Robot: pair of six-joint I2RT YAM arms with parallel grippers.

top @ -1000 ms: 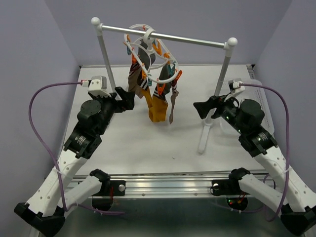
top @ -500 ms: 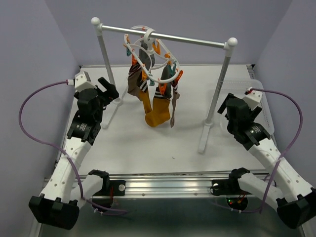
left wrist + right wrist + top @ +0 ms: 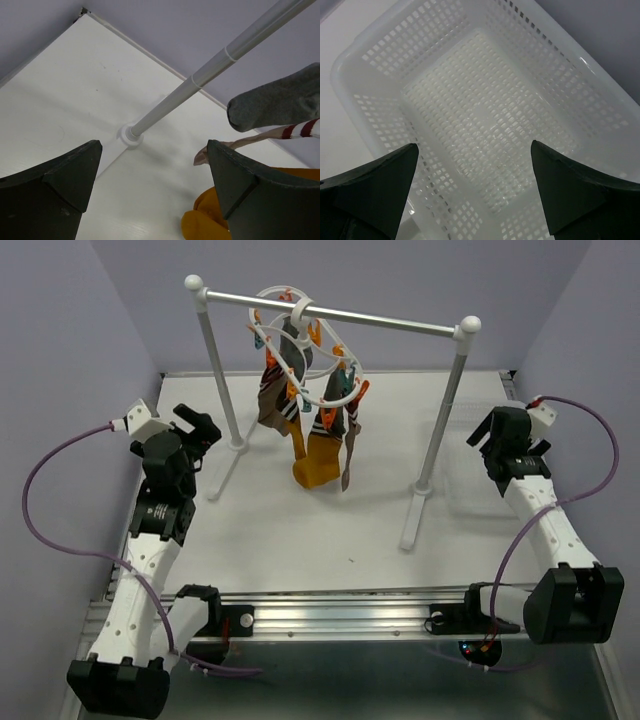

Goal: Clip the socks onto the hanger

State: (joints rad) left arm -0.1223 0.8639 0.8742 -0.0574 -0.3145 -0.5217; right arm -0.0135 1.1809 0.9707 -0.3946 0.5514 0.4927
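The hanger, a white ring with orange and teal clips, hangs by its hook from the crossbar of a white two-post rack in the upper middle of the overhead view. The socks are clipped to it and dangle in a bunch below the ring, striped and dark ones above and beside a mustard-orange one whose toe reaches lowest, close to the white counter. The left tool sits at the left of the frame, just left of the rack's left post, with its jaws spread wide and nothing between them. In the left wrist view the same tool frames the foot of that post on the counter, and at the right edge there appear a grey sock toe, a red-and-white striped cuff and the mustard sock near the lower right corner, none touching the fingers. The right tool is at the right of the overhead frame, well apart from the hanger. In the right wrist view its jaws also stand wide apart and hold nothing, above a white perforated basket that fills the frame.
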